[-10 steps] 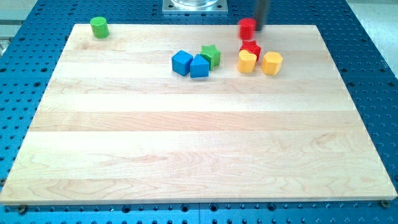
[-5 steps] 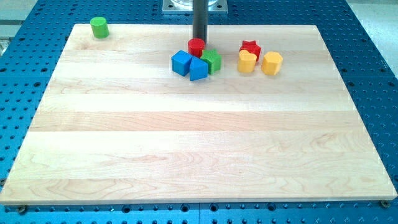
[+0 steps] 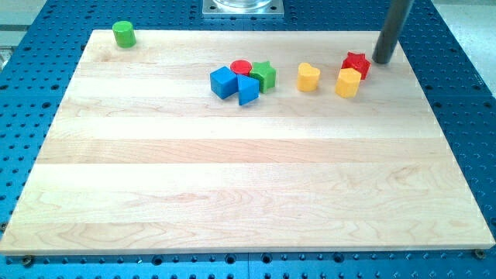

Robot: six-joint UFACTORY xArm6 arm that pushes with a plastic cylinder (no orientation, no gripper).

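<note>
Pictured: my tip (image 3: 383, 60) set down near the far right corner of the wooden board (image 3: 232, 178), a bare dark rod with no jaws to part or close and nothing clamped. Just to the tip's left, a red star block (image 3: 356, 63), close beside the rod, with contact impossible to confirm from this angle. Directly below the star and touching it, a yellow block (image 3: 348, 82) of roughly hexagonal outline, lying down and to the left of the tip. Farther left of the tip and standing apart from that pair, a yellow heart-shaped block (image 3: 308, 77). Well to the tip's left, a tight cluster of four: a green star block (image 3: 264, 75), a red cylinder block (image 3: 241, 68) tucked against it at the cluster's top, a blue cube block (image 3: 224, 81) on the far side from the tip, and a second blue block (image 3: 247, 90), wedge-like in outline, at the cluster's bottom edge. Far across the board from the tip, alone at the top left corner, a green cylinder block (image 3: 122, 33). Beneath the board, a blue perforated table (image 3: 465, 93); at the view's top centre, a grey metal base (image 3: 242, 7).
</note>
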